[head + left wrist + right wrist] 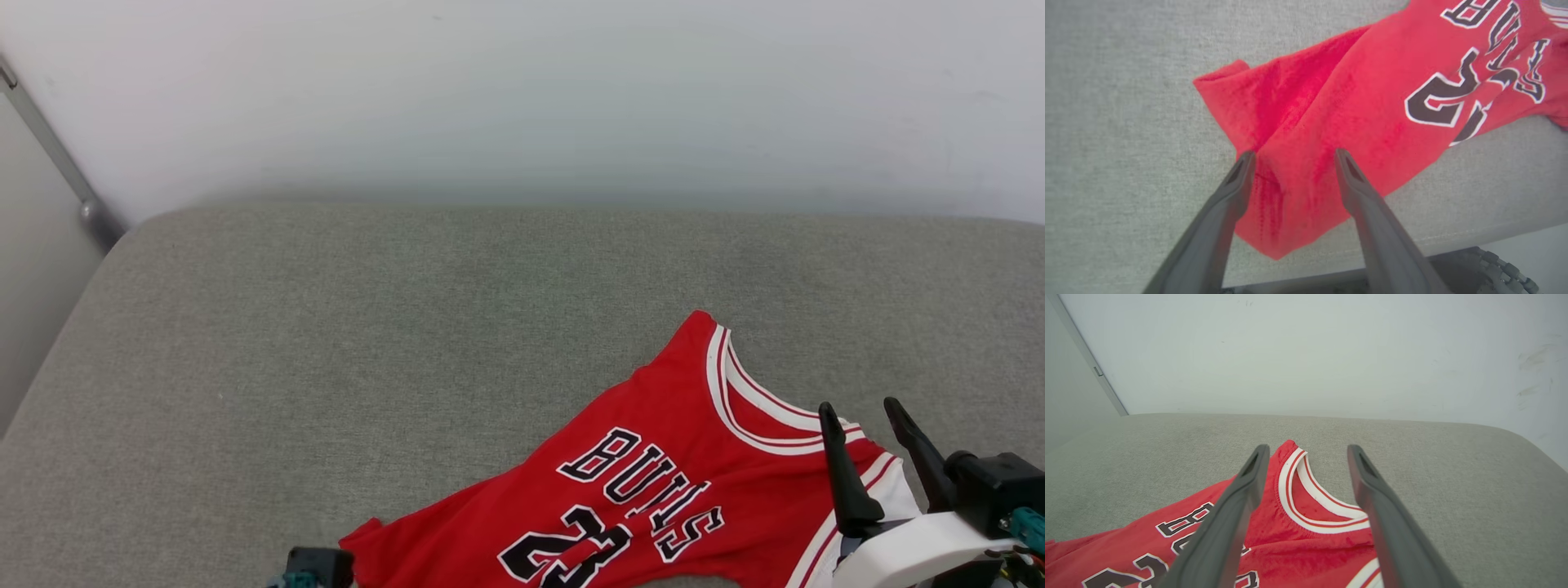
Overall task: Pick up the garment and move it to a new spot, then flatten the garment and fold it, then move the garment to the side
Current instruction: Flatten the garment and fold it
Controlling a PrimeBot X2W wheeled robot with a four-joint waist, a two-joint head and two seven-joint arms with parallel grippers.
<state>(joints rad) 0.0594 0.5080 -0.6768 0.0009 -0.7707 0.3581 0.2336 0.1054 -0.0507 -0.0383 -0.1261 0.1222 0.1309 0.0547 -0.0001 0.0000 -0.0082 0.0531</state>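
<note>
Lying rumpled in the lower right of the head view, the garment [653, 457] is resting lettering-up on the grey padded surface [326, 327], with its striped neck trim pointing toward the wall [522, 98]. The left tool [1294, 156] is hovering with its fingers spread apart on either side of a bunched red hem corner near the surface's front edge, clamping nothing. The right tool [859, 406] is also standing wide apart, held high by the shoulder. Both are likely sitting at opposite ends so the cloth can be stretched flat.
</note>
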